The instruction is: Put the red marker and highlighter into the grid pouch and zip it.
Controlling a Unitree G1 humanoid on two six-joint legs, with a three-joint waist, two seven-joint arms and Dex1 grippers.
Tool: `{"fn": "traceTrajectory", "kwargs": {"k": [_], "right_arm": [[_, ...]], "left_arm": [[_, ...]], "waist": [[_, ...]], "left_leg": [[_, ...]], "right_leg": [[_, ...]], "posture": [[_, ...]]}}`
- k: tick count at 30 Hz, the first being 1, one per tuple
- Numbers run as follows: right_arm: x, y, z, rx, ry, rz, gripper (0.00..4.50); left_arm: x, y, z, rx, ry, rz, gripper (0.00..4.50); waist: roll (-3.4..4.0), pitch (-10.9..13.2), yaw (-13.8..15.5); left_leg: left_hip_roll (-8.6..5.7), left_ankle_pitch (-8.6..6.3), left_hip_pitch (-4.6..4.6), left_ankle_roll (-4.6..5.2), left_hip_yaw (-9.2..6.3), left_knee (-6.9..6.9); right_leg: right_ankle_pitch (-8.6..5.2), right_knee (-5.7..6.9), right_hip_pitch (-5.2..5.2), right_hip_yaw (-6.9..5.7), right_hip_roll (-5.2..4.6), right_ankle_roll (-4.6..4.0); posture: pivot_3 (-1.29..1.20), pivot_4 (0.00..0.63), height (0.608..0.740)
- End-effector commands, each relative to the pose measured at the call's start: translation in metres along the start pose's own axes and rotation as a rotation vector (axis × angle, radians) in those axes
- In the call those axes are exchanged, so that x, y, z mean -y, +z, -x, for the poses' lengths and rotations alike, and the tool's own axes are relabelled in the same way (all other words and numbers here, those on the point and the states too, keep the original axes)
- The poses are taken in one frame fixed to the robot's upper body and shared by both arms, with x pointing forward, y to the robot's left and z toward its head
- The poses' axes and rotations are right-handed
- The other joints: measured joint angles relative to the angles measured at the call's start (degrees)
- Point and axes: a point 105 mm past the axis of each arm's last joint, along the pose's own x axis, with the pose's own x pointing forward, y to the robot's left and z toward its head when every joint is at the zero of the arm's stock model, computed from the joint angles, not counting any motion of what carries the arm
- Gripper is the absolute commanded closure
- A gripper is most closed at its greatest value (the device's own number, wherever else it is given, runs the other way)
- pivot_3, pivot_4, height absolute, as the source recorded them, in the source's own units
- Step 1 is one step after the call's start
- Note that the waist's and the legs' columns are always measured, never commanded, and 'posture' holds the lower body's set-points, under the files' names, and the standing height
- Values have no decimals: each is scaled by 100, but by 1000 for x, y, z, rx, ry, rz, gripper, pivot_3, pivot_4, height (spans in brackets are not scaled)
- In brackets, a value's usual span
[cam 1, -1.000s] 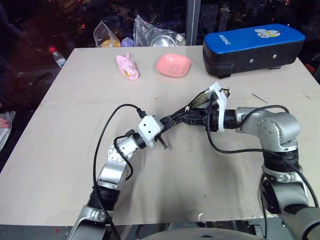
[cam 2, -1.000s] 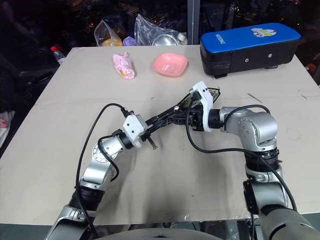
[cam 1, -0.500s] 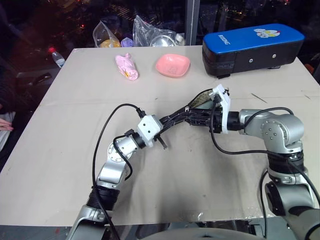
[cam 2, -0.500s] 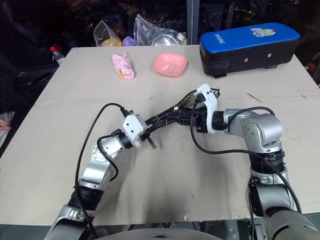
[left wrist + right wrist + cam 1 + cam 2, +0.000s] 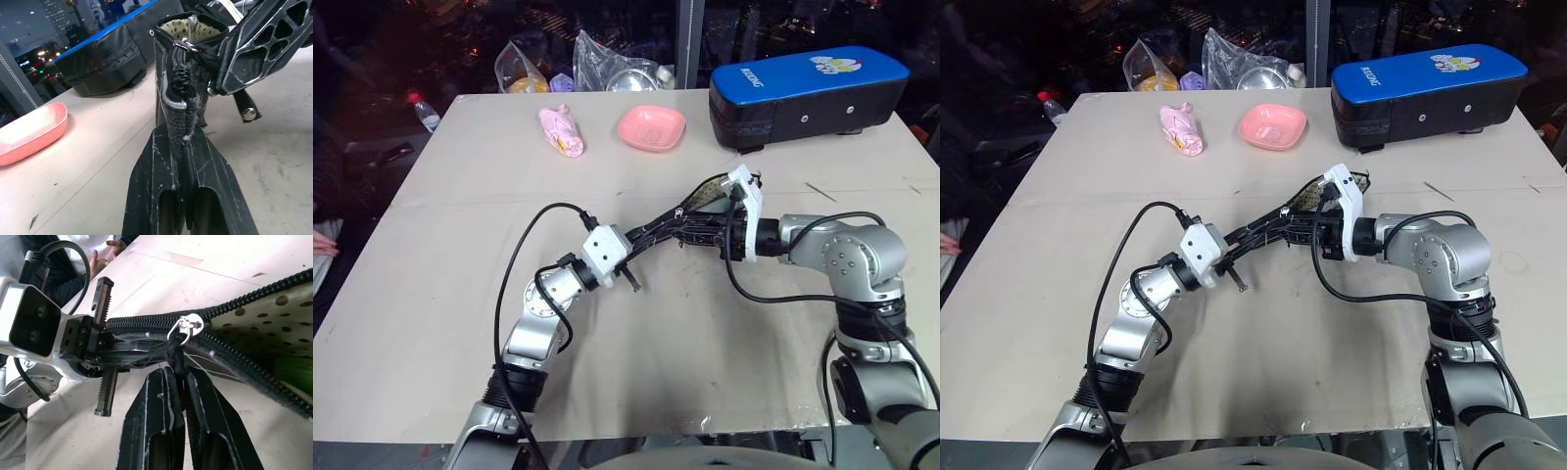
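1. While our left hand point(image 5: 183, 147) is clamped on the closed end of the grid pouch point(image 5: 182, 73), we hold it off the bench point(image 5: 431, 294), taut, so the zipper has something to pull against.
2. Our right hand point(image 5: 178, 382) is pinched narrow on the black zipper pull point(image 5: 173, 355), just below the metal slider point(image 5: 185, 326); gripping the cord rather than the slider leaves the teeth free to mesh.
3. We see the teeth joined from the slider toward the left hand, while the far part gapes open onto tan dotted lining point(image 5: 293, 328).
4. We judge the highlighter point(image 5: 293, 373) to be inside: a green body shows in the mouth. The red marker we cannot make out, so we presume it lies deeper in the pouch.
5. The two hands face each other along the pouch, which suits a straight draw; the zipping looks partly done.
6. A pink dish point(image 5: 652, 127) and a blue-topped case point(image 5: 808, 93) stand well apart at the far side.
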Motion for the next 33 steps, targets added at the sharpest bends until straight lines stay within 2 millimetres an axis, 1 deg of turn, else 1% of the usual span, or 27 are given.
{"fn": "traceTrajectory", "kwargs": {"k": [1,4,6,8,11,16,17,20,21,23,27,30,33], "right_arm": [[-2,15,13,66,-18,50,4268],[-4,21,18,95,-30,48,4268],[-7,20,17,98,-26,47,4268],[-12,12,11,92,-18,41,4268],[-13,3,5,81,-29,57,4268],[-13,1,1,69,-41,81,4268],[-10,2,0,74,-57,93,4268],[-8,-2,1,39,-60,112,3545],[-6,-3,2,31,-80,121,3119],[-4,-4,3,13,-89,133,2104],[1,-6,8,-15,-107,131,2104],[8,-2,8,7,-137,119,2104],[1,8,-3,73,-95,81,2104]], "left_arm": [[-6,7,2,19,29,-27,4500],[-7,6,4,17,33,-26,4500],[-6,6,4,16,34,-22,4500],[-5,6,3,18,30,-21,4500],[-5,7,2,20,28,-22,4500],[-5,7,2,20,25,-22,4500],[-5,7,2,20,25,-22,4500],[-5,7,2,19,27,-22,4500],[-5,7,2,18,27,-22,4500],[-4,7,2,17,28,-21,4500],[-3,7,2,17,26,-19,4500],[-2,7,2,17,24,-17,4500],[-1,6,1,20,20,-14,4500]], "waist": [[0,0,1],[0,0,-6],[0,0,-11],[0,0,-11],[0,0,-9],[-1,0,-13],[-1,0,-13],[-1,0,-9],[-1,0,-7],[-1,0,-6],[-1,0,-8],[-1,0,-12],[-1,0,-34]], "left_leg": [[0,0,0,0,0,0],[0,0,0,0,0,0],[1,0,0,0,0,-2],[1,0,1,1,-2,-3],[1,-1,1,1,-1,-4],[1,0,1,1,0,-3],[1,0,1,1,0,-3],[1,0,1,1,0,-3],[1,0,1,1,0,-3],[1,0,1,1,1,-3],[1,0,1,1,0,-3],[1,0,1,1,1,-3],[2,0,1,1,0,-4]], "right_leg": [[0,0,0,0,0,0],[0,0,0,0,0,0],[0,0,-1,1,0,0],[0,-1,0,1,0,0],[0,-1,0,1,0,0],[0,0,0,-1,1,0],[0,0,0,-1,1,0],[0,-1,0,-3,1,0],[0,-1,0,-5,1,0],[0,-2,0,-11,1,0],[0,-2,0,-11,0,0],[0,-2,0,-11,1,0],[0,-1,0,-9,1,0]], "posture": [[0,150,734],[0,150,734],[0,150,734],[0,150,734],[0,150,734],[0,150,734],[0,150,734],[0,150,734],[0,150,734],[0,150,734],[0,150,734],[0,150,734],[0,150,734]]}}
